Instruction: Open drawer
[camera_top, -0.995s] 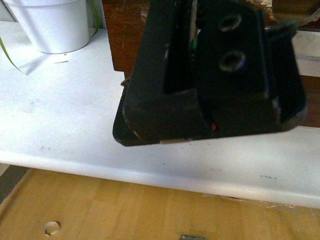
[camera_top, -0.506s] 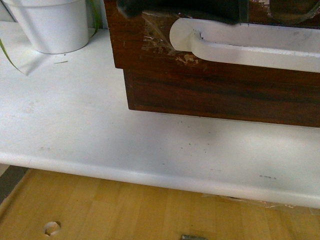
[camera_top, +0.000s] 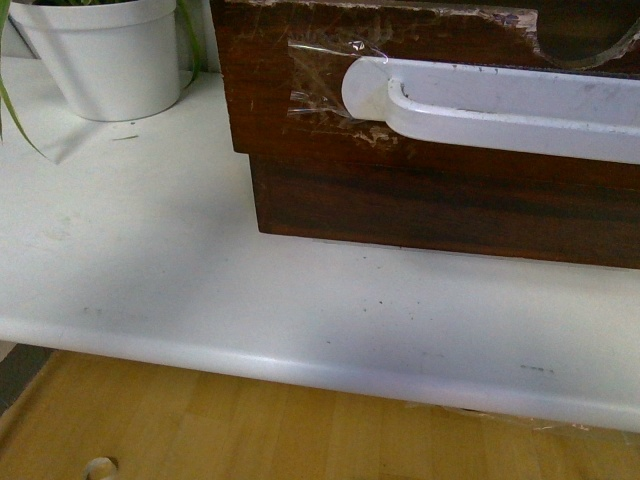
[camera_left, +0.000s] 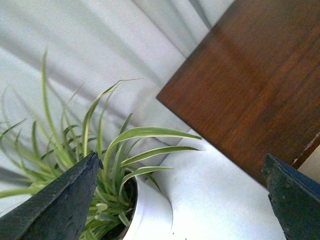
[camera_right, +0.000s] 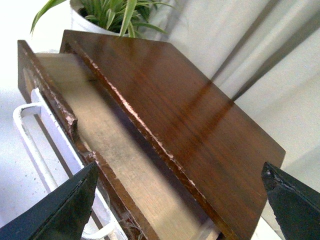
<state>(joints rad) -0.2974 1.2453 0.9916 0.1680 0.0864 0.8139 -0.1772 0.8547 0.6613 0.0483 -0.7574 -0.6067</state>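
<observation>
The drawer (camera_top: 300, 70) is dark brown wood with a scuffed front, a long white handle (camera_top: 500, 105) held by clear tape, and a half-round notch (camera_top: 585, 35) in its top edge. It stands pulled out from the cabinet, over the white shelf (camera_top: 150, 270). In the right wrist view the drawer (camera_right: 115, 150) is open, its pale inside showing under the cabinet top (camera_right: 190, 125). My right gripper (camera_right: 180, 200) is open and empty above it. My left gripper (camera_left: 182, 200) is open and empty, above the plant pot. Neither gripper shows in the front view.
A white pot (camera_top: 100, 55) with a green striped plant (camera_left: 100, 150) stands on the shelf left of the cabinet. The shelf's front edge (camera_top: 300, 365) runs across, with wooden floor (camera_top: 250, 430) below. A pale curtain (camera_left: 75, 45) hangs behind.
A dark arm part filled the front view a second ago, then rose out of the top. The drawer front and handle now show unblocked. The view has shifted slightly.
</observation>
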